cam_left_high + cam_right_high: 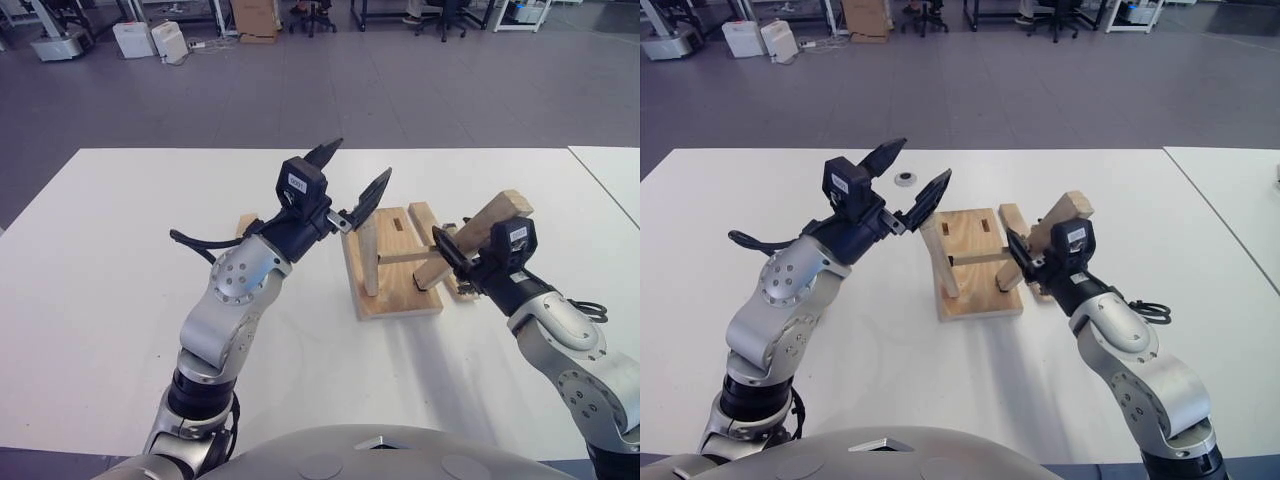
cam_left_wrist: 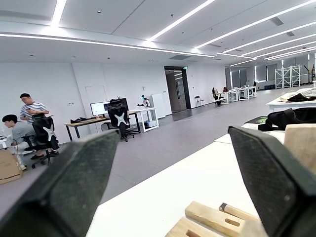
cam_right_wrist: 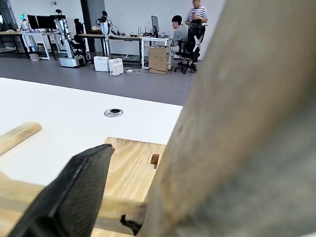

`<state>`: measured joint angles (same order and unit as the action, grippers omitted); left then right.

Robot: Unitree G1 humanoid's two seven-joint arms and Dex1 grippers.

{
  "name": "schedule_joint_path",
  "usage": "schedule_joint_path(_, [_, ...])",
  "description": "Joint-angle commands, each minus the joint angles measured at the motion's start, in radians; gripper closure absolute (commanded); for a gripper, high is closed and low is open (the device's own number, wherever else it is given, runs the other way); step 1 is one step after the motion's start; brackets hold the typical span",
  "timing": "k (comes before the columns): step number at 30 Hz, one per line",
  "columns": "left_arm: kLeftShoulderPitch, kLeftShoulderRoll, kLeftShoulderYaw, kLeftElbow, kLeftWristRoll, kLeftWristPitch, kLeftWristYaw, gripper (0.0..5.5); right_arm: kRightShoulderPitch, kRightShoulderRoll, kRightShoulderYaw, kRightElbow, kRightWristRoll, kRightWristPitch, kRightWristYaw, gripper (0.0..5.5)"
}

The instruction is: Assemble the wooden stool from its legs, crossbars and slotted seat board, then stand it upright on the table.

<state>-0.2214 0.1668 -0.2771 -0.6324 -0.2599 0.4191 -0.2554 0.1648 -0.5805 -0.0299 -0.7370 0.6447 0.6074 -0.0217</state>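
The slotted seat board [image 1: 398,296] lies flat on the white table [image 1: 120,230]. One wooden leg [image 1: 370,262] stands upright on it, and a thin crossbar [image 1: 402,257] runs from that leg to a second leg [image 1: 487,228], which is tilted. My right gripper [image 1: 452,252] is shut on this tilted leg at the board's right edge; in the right wrist view the leg [image 3: 237,123] sits beside one finger [image 3: 74,197]. My left gripper [image 1: 348,178] hangs open and empty above the board's left side, its fingers [image 2: 64,187] spread wide.
Loose wooden pieces [image 1: 424,216] lie just right of the board, and another piece [image 1: 246,224] lies behind my left arm. A small round grommet [image 1: 905,179] sits in the tabletop at the back. A second table [image 1: 612,170] stands to the right.
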Motion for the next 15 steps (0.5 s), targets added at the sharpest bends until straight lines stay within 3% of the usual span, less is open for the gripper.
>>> schedule_joint_path(1, [0.029,-0.010,-0.072,0.058,0.057,0.010,0.007,1.45,-0.015,-0.010,0.072,-0.044,-0.018,0.014,0.102,2.58])
schedule_joint_path(3, [0.031,-0.017,-0.069,0.050,0.058,0.009,0.011,1.45,-0.025,0.001,0.048,-0.040,-0.022,0.016,0.106,2.58])
schedule_joint_path(6, [0.010,-0.004,0.002,-0.012,0.016,0.038,0.013,1.45,-0.094,0.035,-0.087,-0.044,0.086,0.042,0.077,2.58])
schedule_joint_path(9, [-0.133,0.019,0.153,-0.078,-0.084,0.119,0.012,1.45,-0.210,-0.024,-0.281,-0.012,0.276,0.043,0.122,2.58])
schedule_joint_path(11, [-0.254,0.045,0.243,-0.123,-0.185,0.192,0.008,1.45,-0.384,-0.120,-0.436,0.075,0.500,0.043,0.152,2.58])
schedule_joint_path(12, [-0.309,0.057,0.274,-0.132,-0.234,0.226,0.002,1.45,-0.494,-0.166,-0.472,0.139,0.595,0.053,0.155,2.58])
schedule_joint_path(15, [-0.361,0.072,0.268,-0.098,-0.282,0.259,-0.023,1.45,-0.681,-0.222,-0.434,0.346,0.623,0.126,0.106,2.58])
